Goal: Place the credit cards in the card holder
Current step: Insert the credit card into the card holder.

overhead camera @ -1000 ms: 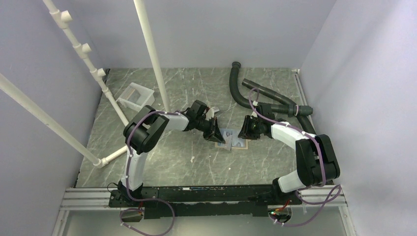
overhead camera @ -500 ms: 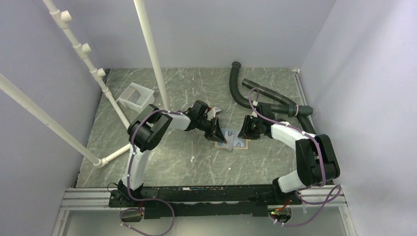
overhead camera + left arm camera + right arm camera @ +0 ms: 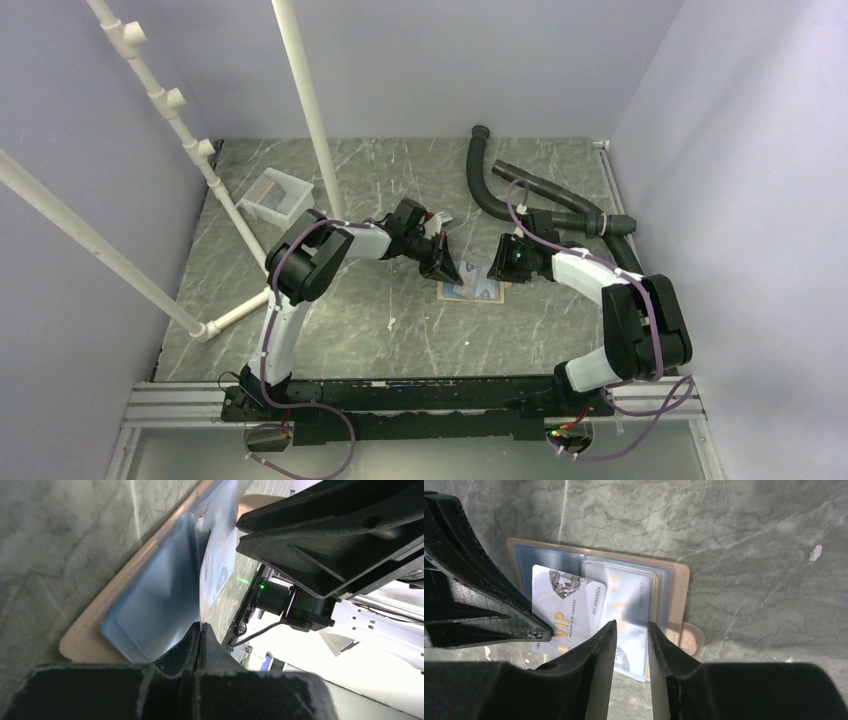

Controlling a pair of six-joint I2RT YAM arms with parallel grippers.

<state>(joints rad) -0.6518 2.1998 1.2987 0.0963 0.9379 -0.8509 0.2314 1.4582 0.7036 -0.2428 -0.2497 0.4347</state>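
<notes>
top view: the card holder (image 3: 480, 291) lies open and flat on the counter (image 3: 400, 330), about midway between the two arms. the left fingers (image 3: 438, 264) come down on its left edge and the right fingers (image 3: 501, 264) on its right edge. a white tray (image 3: 272, 196) sits well apart at the far left, and dark hoses (image 3: 495, 195) lie at the back. how the fingers stand is too small to read here.

left wrist view: the left fingers are pressed together, tips at the near edge of the holder's pale blue inside. a thin pale sheet runs up from that seam; whether it is nipped between them i cannot tell. the tan rim shows against the counter, with the right fingers black above.

right wrist view: here the cards show most clearly. a grey vip card (image 3: 566, 611) lies on the left half, partly sticking out, with a left fingertip touching its near corner. a second card (image 3: 630, 597) sits in a clear sleeve. the right fingers stand slightly apart over that sleeve's near edge, with nothing visibly clamped. the snap tab (image 3: 692, 638) pokes out at the right.
</notes>
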